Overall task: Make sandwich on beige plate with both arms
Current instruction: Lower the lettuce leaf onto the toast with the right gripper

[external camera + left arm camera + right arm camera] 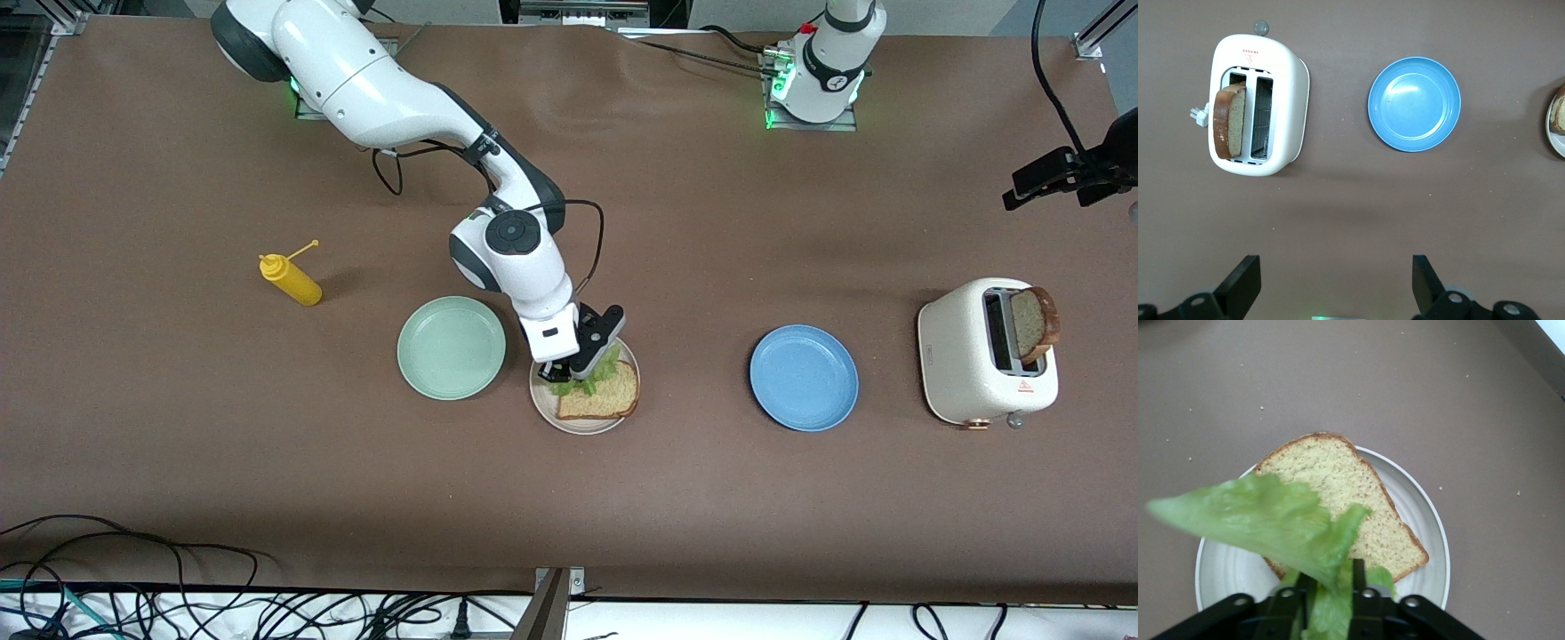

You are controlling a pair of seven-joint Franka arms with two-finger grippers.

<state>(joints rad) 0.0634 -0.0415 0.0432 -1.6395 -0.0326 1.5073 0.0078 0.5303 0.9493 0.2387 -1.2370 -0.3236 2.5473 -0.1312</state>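
mint plate (451,348) – beside beige plate (582,425) | toaster (987,352) – well apart

Brown tabletop (711,498). Beige plate (545,409) carries tan, brown-crusted speckled bread (605,397) and green lettuce (1271,520). Mint green plate (451,347), blue plate (804,377), yellow squeeze bottle (291,279), cream toaster (965,356).

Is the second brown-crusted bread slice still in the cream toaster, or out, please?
In. The brown-crusted bread slice stands upright in one slot of the cream toaster, its top sticking out; the neighbouring slot is empty.
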